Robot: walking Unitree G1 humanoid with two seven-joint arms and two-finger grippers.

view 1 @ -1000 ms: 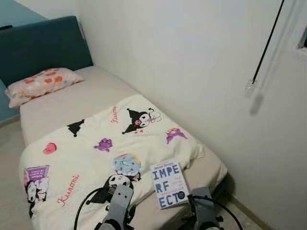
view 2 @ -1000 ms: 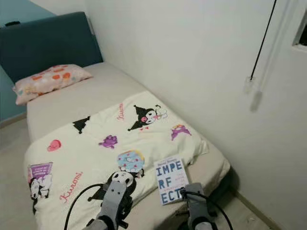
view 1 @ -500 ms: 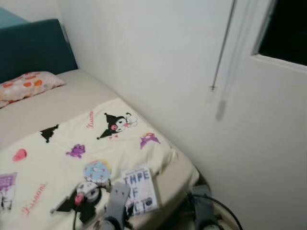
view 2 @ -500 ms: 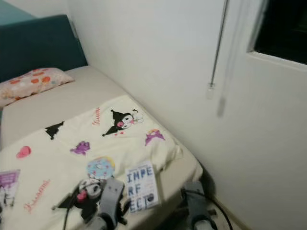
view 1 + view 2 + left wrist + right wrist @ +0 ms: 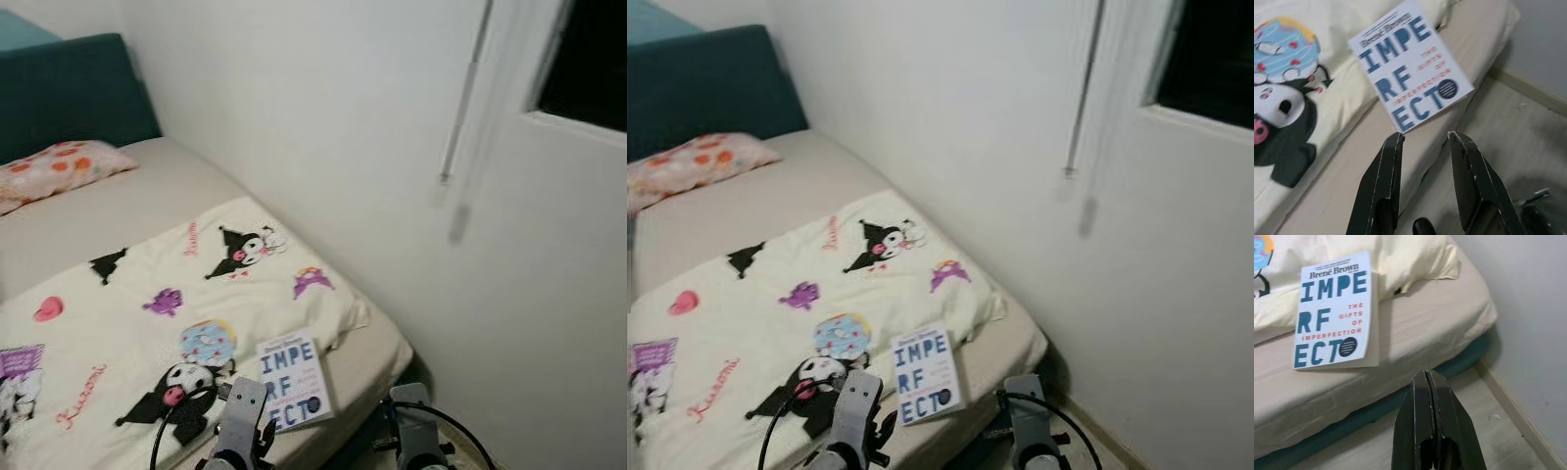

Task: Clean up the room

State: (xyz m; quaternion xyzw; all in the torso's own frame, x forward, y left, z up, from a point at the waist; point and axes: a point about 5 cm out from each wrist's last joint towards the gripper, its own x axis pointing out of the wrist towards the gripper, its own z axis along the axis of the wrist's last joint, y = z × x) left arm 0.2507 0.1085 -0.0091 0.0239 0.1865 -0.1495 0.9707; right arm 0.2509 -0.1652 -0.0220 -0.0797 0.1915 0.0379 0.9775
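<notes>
Book (image 5: pixel 291 380) lies at the bed's (image 5: pixel 382 343) foot edge, half on the blanket (image 5: pixel 147 323). Left end effector (image 5: pixel 1425 139) fingers apart, just short of it. Right end effector (image 5: pixel 1431 382) fingers together, over floor. Risk: a shallow grip nudges book off the edge.

pillow (image 5: pixel 54 171) cut by edge, wand (image 5: pixel 460 127) blurred
</notes>
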